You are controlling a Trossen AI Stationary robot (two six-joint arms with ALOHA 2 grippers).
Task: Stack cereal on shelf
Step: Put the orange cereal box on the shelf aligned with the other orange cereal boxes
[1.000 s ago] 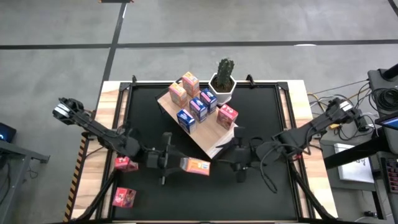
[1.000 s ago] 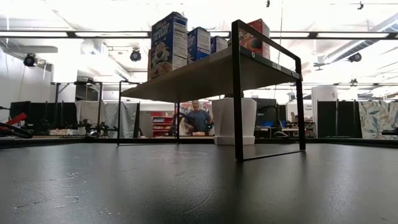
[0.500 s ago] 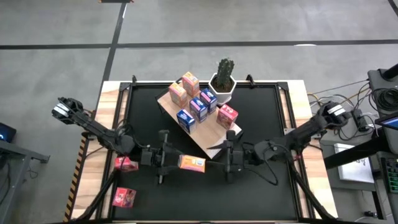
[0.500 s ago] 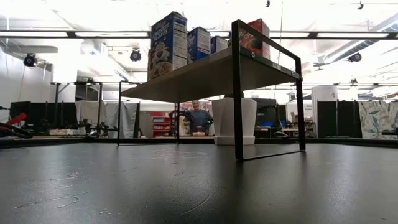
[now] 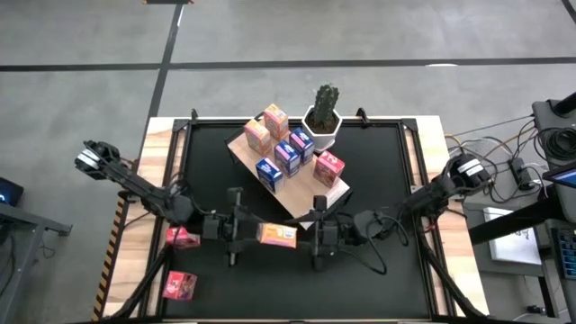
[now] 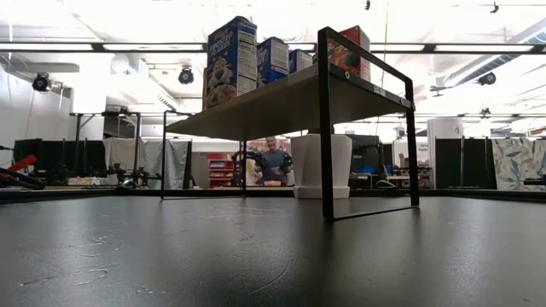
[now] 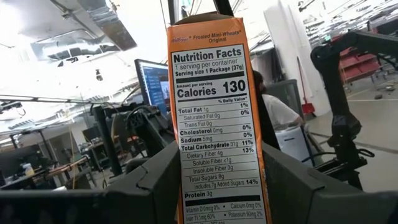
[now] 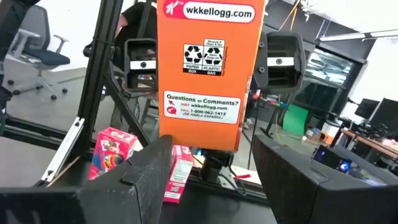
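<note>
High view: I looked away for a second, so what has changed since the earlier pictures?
The right pincer has moved left across the table toward the orange cereal box that the left pincer holds, closing most of the gap; its open fingers now flank the box's end. The left pincer and box barely shifted. The shelf, the boxes on it and the two pink boxes stayed put.

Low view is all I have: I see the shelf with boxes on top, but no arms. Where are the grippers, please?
Observer: Both are in front of the shelf. The left gripper holds an orange box by one end.
Operator: And the right one?
Observer: The right gripper is open, with its fingers either side of the box's other end.
Operator: Other boxes waiting?
Observer: Two pink boxes lie on the left arm's side.
</note>
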